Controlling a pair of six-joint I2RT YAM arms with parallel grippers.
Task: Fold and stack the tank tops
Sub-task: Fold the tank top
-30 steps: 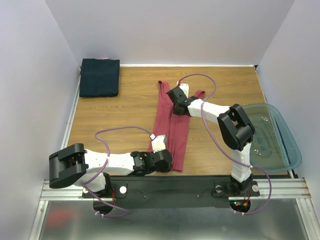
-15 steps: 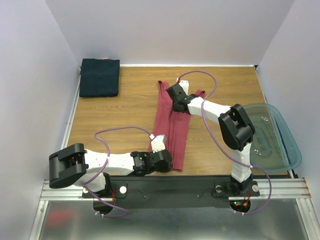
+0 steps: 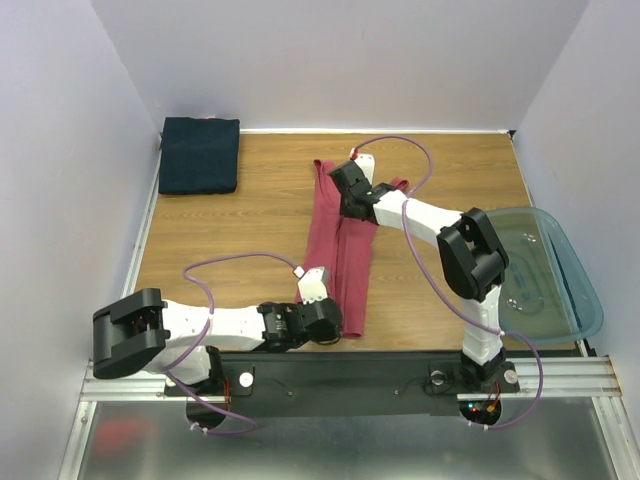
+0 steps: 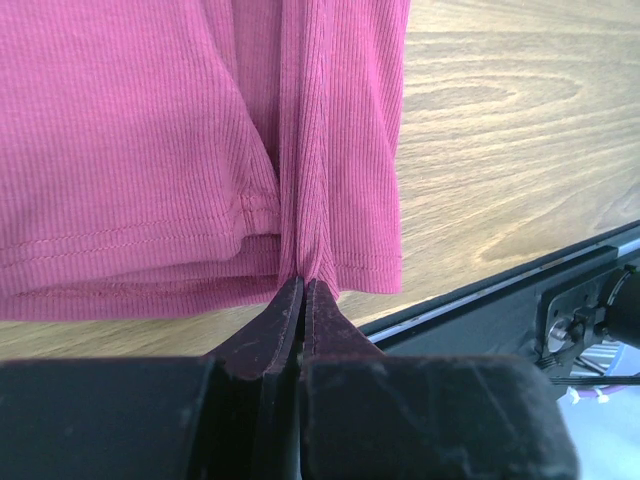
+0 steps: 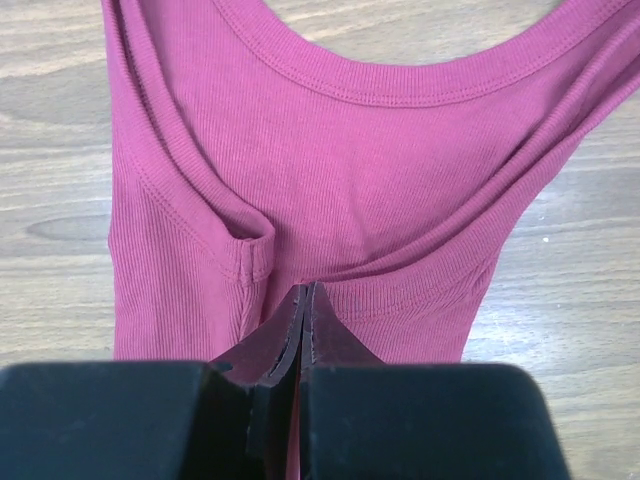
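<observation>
The rose-red tank top [image 3: 345, 255] lies lengthways in a narrow strip on the wooden table, straps at the far end. My left gripper [image 3: 327, 322] is shut on its near hem; the left wrist view shows the jaws [image 4: 303, 287] pinching a fold of the hem [image 4: 150, 240]. My right gripper [image 3: 350, 192] is shut on the cloth just below the scooped neck [image 5: 400, 95], with its tips [image 5: 308, 291] buried in a fold. The dark navy tank top [image 3: 200, 155] lies folded as a flat rectangle in the far left corner.
A translucent blue-green plastic tub [image 3: 565, 275] sits at the table's right edge. White walls close in the far and side edges. The black mounting rail [image 3: 350, 370] runs along the near edge, just behind the left gripper.
My right gripper has moved a little toward the far left, drawing the strap end with it. My left arm has barely moved, still holding the hem.
</observation>
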